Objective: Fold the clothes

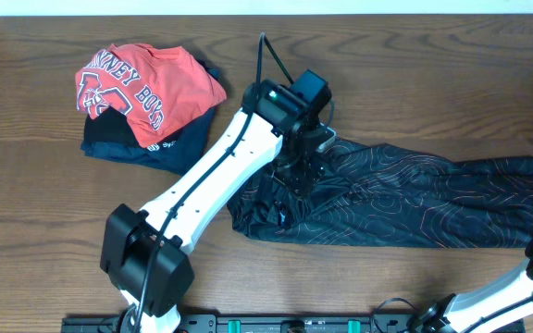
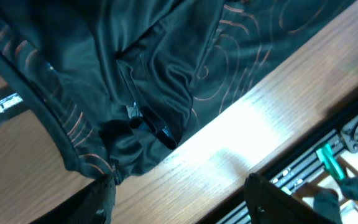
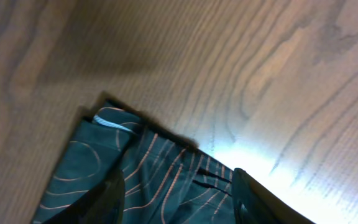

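- We read the step as mid-fold: the black jersey [image 1: 415, 199] lies on the table [image 1: 387, 55] as a long narrow band running from centre to the right edge, its left end bunched and creased.
- The left gripper [image 1: 302, 176] hangs over that bunched left end. In its wrist view the fingers [image 2: 101, 202] stand wide apart with nothing between them, only cloth edge and bare wood below.
- The right gripper [image 3: 176, 186] is at the jersey's far right corner, jaws apart. The corner lies flat under them and looks unpinched.
- Next move, as we judge it: flatten the crumpled left end, then pinch one end's corners and carry that end over the other to halve the band. The thin cloth is likely to slip or drag.
- Writing: the red T-shirt [image 1: 146, 83] shows white block letters, partly readable as "NNEY BOYS". It lies on a navy folded garment [image 1: 146, 148] whose small white logo is too small to read.
- Jersey: wavy contour lines only, no readable lettering. A small label [image 2: 2, 107] shows in the left wrist view, illegible.
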